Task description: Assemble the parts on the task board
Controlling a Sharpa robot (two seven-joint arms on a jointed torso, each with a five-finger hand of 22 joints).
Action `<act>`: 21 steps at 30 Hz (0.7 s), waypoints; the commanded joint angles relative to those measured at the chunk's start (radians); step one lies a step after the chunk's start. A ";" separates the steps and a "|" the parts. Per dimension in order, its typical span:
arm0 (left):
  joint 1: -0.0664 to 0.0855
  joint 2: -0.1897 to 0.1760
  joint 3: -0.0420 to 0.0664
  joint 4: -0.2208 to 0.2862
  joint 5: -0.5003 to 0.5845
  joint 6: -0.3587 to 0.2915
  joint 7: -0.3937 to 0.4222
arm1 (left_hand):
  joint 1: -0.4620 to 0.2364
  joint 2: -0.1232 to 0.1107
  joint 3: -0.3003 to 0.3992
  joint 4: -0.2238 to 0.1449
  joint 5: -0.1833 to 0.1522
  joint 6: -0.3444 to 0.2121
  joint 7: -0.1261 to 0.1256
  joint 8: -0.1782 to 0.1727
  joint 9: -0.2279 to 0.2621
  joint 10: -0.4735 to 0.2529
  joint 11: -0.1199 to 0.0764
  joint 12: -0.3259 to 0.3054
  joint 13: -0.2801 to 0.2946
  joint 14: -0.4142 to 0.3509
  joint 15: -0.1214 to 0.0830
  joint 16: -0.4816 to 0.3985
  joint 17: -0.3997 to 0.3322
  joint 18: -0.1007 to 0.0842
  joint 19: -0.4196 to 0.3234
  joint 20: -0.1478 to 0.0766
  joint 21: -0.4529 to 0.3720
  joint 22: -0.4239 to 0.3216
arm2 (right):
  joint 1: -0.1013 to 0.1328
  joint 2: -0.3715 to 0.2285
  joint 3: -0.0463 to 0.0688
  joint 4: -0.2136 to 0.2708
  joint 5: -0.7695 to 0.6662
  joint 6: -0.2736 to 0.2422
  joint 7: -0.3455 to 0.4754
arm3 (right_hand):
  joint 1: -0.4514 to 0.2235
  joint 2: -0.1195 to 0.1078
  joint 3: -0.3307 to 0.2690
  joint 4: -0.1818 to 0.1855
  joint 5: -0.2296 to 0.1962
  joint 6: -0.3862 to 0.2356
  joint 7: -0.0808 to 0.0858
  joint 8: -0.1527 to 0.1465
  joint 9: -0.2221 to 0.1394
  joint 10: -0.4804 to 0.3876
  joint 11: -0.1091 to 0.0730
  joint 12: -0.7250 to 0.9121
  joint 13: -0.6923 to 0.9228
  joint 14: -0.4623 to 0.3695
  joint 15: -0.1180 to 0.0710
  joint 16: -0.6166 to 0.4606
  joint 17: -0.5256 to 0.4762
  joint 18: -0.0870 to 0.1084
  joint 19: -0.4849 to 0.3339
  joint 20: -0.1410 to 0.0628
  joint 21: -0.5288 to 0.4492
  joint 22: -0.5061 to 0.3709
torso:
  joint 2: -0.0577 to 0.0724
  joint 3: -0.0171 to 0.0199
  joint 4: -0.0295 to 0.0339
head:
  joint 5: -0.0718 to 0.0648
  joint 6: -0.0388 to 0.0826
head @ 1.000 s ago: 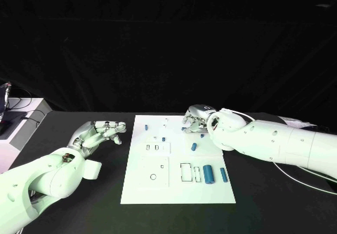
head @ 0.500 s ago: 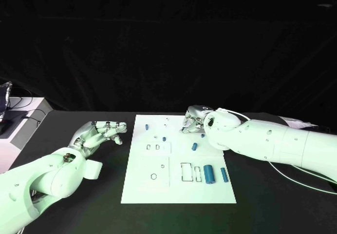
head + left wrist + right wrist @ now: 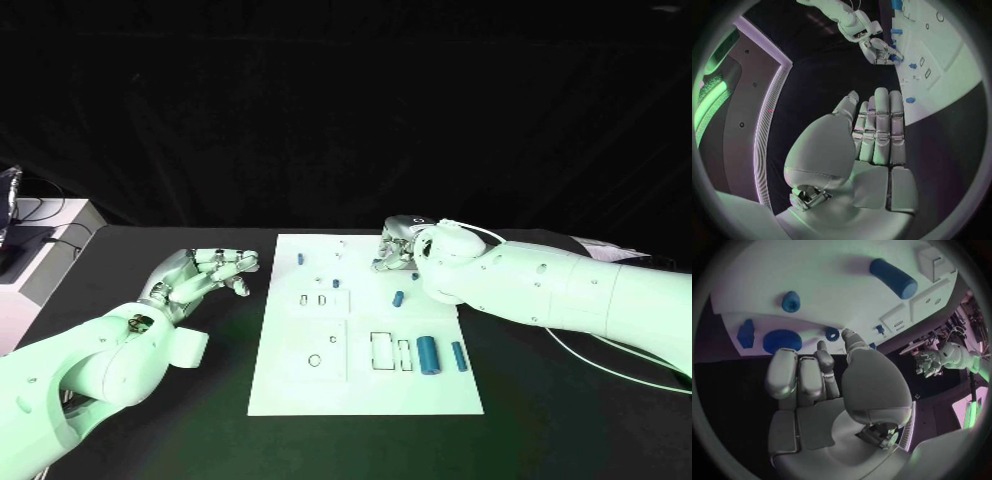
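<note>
The white task board [image 3: 289, 390] lies in the middle of the black table. My right hand [image 3: 401, 250] hangs over its far right corner with the fingers curled down. In the right wrist view the thumb and a finger hang above, not gripping, a small blue toothed part [image 3: 832, 333] at the board's surface. Beside it lie a blue disc [image 3: 782, 341] and another small blue part [image 3: 791, 301]. A large blue cylinder [image 3: 427, 352] and a thinner one [image 3: 459, 356] lie near the right edge. My left hand [image 3: 202, 275] hovers left of the board, fingers extended, holding nothing.
More small blue parts sit on the board at the far left [image 3: 300, 259] and middle [image 3: 398, 298]. Rectangular and round recesses [image 3: 381, 352] mark the board's near half. A white box [image 3: 36, 235] stands at the table's far left edge.
My right hand has settled slightly lower and leftward over the far corner parts. The left hand has barely moved.
</note>
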 commanded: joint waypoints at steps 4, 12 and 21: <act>-0.001 0.003 0.001 0.000 0.002 0.018 0.004 | 0.006 0.002 0.006 0.002 0.000 -0.006 -0.004 -0.003 0.000 -0.007 0.000 0.002 0.001 -0.004 -0.001 -0.003 -0.001 0.015 -0.008 0.000 0.004 -0.001 | 0.000 -0.001 0.000 0.006 -0.031 0.048 -0.023 | 0.026 0.002 0.006 -0.032 -0.024 0.005 0.004 0.001 0.000 0.008 0.004 -0.005 0.005 0.008 0.001 0.004 0.007 -0.017 0.070 -0.001 0.009 0.145 | 0.001 0.0020 -0.0034 | 0.004 -0.004; -0.001 0.003 0.001 -0.001 0.002 0.018 0.004 | 0.006 0.002 0.006 0.002 0.000 -0.006 -0.004 -0.003 0.000 -0.007 0.000 0.002 0.001 -0.004 -0.001 -0.003 -0.001 0.015 -0.008 0.000 0.004 -0.001 | 0.000 -0.004 0.000 0.012 -0.032 0.052 -0.016 | 0.059 0.041 0.037 -0.097 -0.006 0.027 -0.004 0.003 -0.003 0.011 -0.003 -0.008 0.005 0.009 -0.004 0.001 0.013 -0.019 0.069 -0.004 0.015 0.146 | 0.000 0.0012 -0.0006 | 0.004 -0.006; -0.002 0.004 0.001 -0.001 0.002 0.018 0.004 | 0.006 0.002 0.006 0.002 0.000 -0.006 -0.004 -0.003 0.000 -0.007 0.000 0.002 0.001 -0.004 -0.001 -0.003 -0.001 0.015 -0.008 0.000 0.004 -0.001 | 0.000 -0.005 0.000 0.018 -0.021 0.038 0.013 | 0.090 0.086 0.086 -0.167 0.021 0.059 -0.016 0.009 -0.003 0.021 -0.014 -0.004 0.010 0.010 -0.012 -0.001 0.018 -0.025 0.068 -0.011 0.025 0.148 | 0.001 0.0017 -0.0035 | 0.004 -0.004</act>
